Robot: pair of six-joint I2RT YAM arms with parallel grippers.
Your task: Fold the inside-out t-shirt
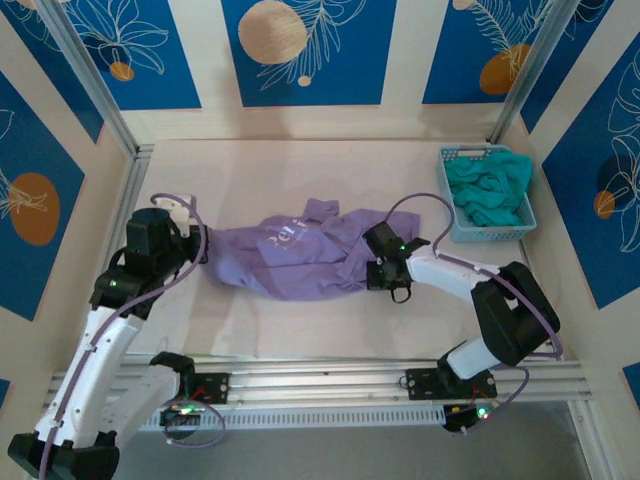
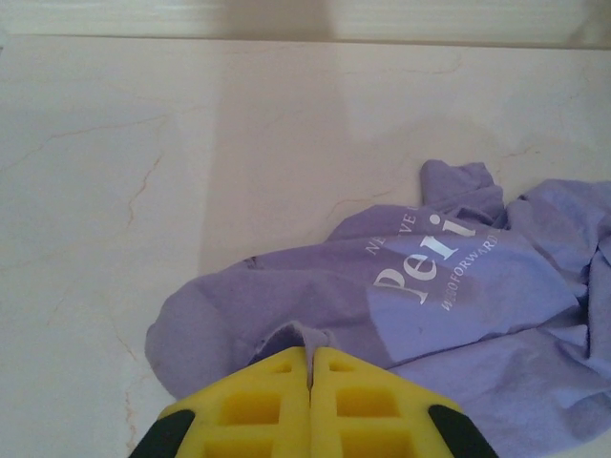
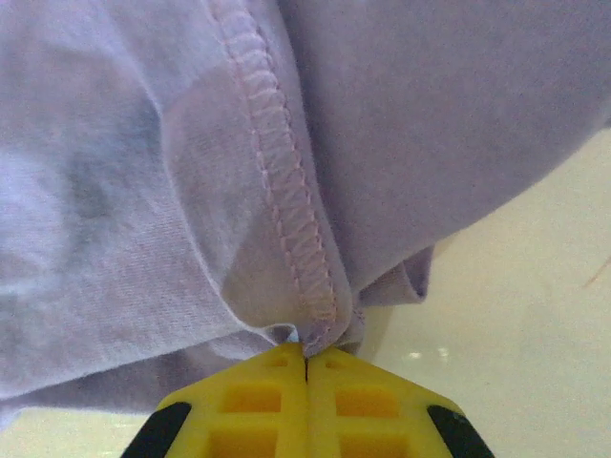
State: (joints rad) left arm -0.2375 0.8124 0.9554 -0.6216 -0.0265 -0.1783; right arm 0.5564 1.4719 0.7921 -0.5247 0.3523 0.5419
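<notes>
left gripper (image 2: 310, 355) clamps the t-shirt (image 2: 496, 315) edge at its fingertips; right gripper (image 3: 305, 358) clamps the stitched seam (image 3: 291, 229) likewise, probably to spread the cloth between them.

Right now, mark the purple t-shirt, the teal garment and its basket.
lavender-purple cloth t-shirt (image 1: 290, 265), top view, body panel below the lettering
teal-green cloth garment (image 1: 488, 188), top view, middle of the heap
light blue plastic basket (image 1: 495, 236), top view, its near wall

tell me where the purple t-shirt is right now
In the top view the t-shirt lies crumpled mid-table, pinched at either end by the left gripper and right gripper.
</notes>
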